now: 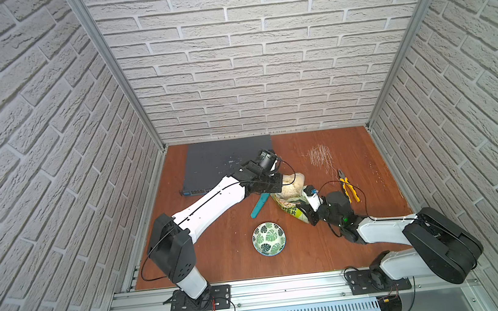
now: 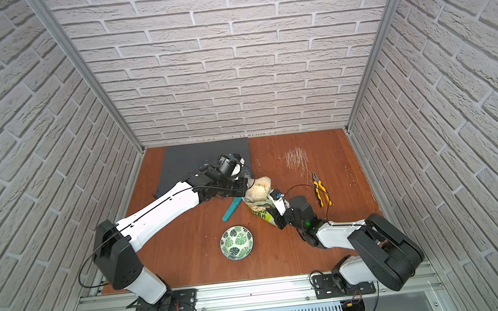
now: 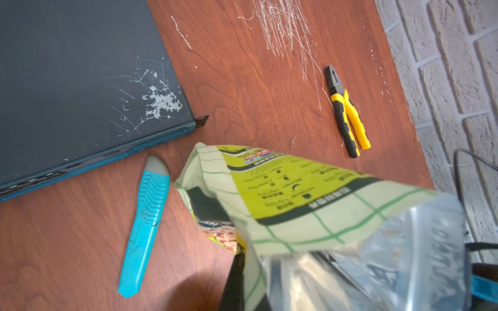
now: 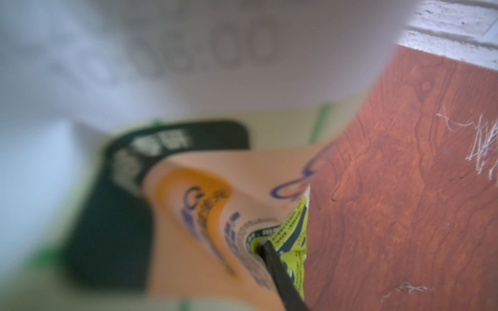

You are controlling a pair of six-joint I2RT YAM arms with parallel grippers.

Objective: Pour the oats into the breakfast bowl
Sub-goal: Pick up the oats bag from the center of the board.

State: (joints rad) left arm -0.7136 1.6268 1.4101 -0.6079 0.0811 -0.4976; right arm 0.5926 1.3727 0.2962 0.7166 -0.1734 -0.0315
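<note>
A brown wood-grain surface (image 1: 237, 259), walled on three sides in white brick pattern, is shown with a flat dark grey box (image 1: 220, 162) laid in its far left corner. Near the middle, the green oat pouch (image 1: 288, 206) is held tilted between two arms, its mouth turned toward the back wall; whether its base touches the surface cannot be told. The mouth's rim is clamped by the closed left pincer (image 1: 279, 184), while the pouch's lower end is pinched by the right pincer (image 1: 307, 214). In the right wrist view one dark finger (image 4: 280, 272) is pressed into a crease of the printed film. The breakfast bowl (image 1: 269, 239), leaf-printed and empty, is set nearer the front edge, apart from the pouch. A teal cutter (image 1: 259, 205) is laid just left of the pouch, and yellow-handled pliers (image 1: 349, 189) lie to its right. Pale oats (image 1: 291, 186) are exposed inside the open mouth.
</note>
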